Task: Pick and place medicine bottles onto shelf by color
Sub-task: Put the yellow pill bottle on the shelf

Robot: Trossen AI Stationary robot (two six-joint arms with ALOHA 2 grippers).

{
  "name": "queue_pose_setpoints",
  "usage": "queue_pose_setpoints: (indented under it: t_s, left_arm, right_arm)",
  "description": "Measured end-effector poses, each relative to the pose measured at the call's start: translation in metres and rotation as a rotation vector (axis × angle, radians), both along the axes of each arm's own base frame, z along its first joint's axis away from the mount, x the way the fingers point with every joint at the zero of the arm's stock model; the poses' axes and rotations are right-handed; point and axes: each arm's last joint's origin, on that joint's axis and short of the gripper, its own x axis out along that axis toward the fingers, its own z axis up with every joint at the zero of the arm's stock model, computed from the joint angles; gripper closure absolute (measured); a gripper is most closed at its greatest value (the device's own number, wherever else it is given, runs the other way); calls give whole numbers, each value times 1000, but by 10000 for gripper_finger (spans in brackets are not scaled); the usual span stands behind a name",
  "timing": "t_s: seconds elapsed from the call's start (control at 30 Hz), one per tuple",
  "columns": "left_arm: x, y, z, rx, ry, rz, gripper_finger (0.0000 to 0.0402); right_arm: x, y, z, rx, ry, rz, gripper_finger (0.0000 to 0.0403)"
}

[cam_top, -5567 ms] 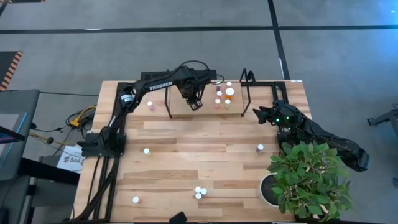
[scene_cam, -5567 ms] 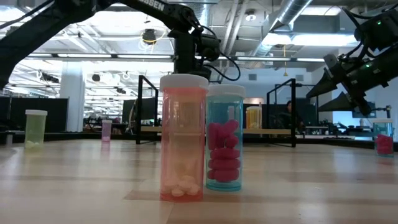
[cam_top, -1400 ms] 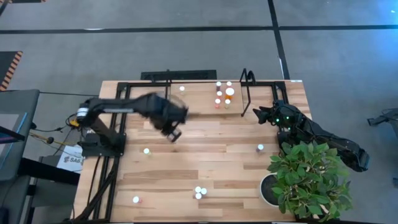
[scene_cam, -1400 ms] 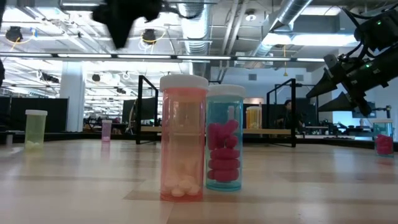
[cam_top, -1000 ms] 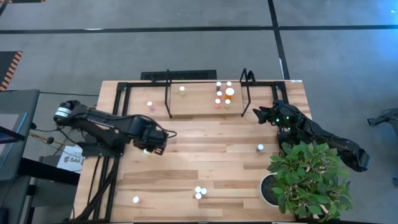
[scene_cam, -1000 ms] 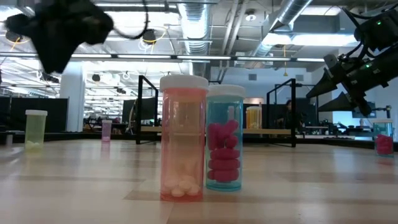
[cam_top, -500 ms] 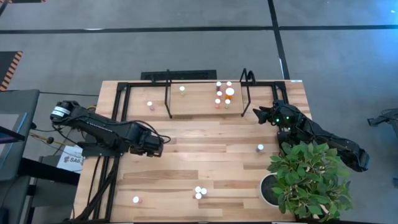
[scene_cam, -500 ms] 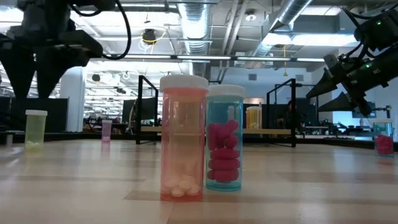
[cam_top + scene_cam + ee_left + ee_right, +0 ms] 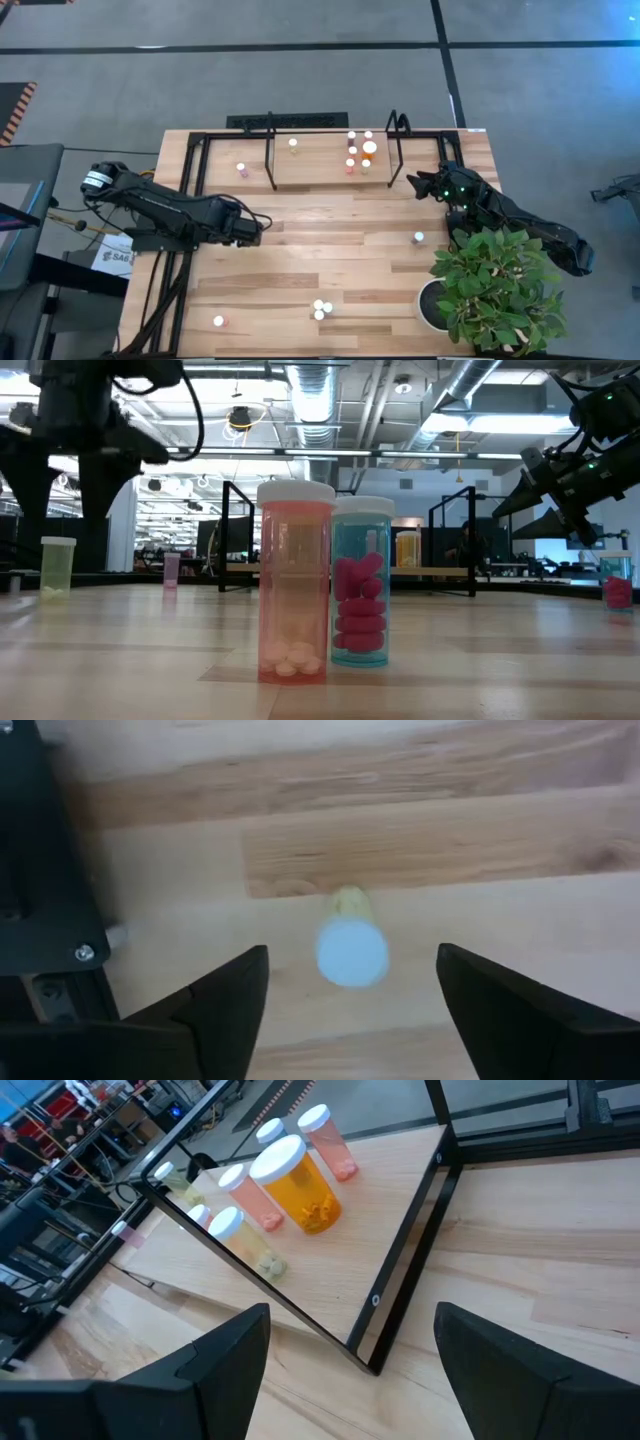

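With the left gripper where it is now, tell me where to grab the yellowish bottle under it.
Grip the yellowish bottle around its round body just under the white cap, coming straight down. It stands upright on the tabletop, centred between the open fingers of the left gripper, with bare wood on both sides, so a top-down pinch looks cleanest.

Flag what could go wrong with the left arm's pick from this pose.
1. The left pincer stands open over a yellowish bottle; the bottle sits about centred between the fingers, but a knock could tip it.
2. The table's black frame lies just beside one finger; it could catch on the way down.
3. The shelf already holds a tight cluster; placing nearby may topple one.
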Motion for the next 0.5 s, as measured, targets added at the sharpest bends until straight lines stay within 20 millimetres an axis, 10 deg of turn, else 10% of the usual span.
queue_pose_setpoints:
  t_s: [0.5]
  left_arm:
    - [-8,2,-40,-28,-39,81,122]
  right_arm:
    - [0,0,0,0,0,0,97]
